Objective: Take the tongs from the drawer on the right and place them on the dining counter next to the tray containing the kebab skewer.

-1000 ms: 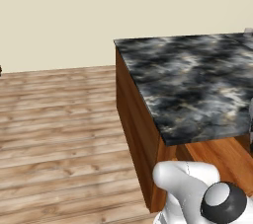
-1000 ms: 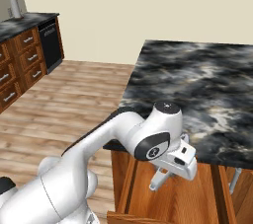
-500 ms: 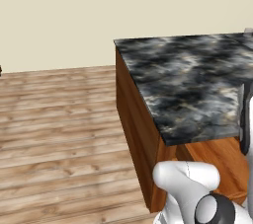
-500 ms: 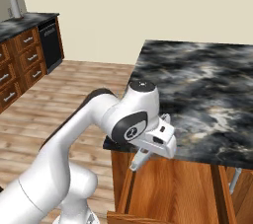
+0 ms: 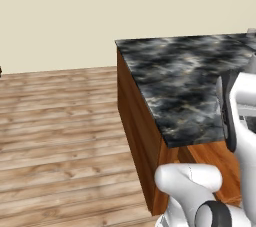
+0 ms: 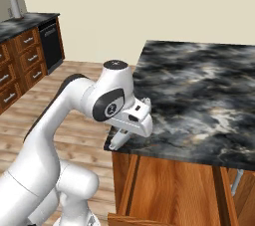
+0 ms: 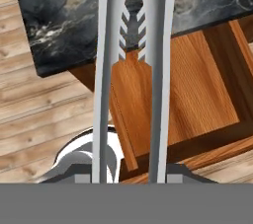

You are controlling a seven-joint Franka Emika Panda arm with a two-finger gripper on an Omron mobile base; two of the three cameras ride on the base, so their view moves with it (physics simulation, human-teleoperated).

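Jaws closed on tongs (image 7: 132,70): two long grey metal arms, toothed tips, above black marbled counter (image 6: 199,95) corner.

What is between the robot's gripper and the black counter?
The tongs held by the gripper, reaching over the open drawer toward the counter, in the hand view.

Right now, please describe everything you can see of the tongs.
The tongs are pale grey and look like metal: two long flat arms running side by side up the hand view, with toothed inner edges near the far end where they join around a dark piece. They rise from between the gripper's fingers, which are shut on them, and hang in the air over the dining counter's corner and its wooden base.
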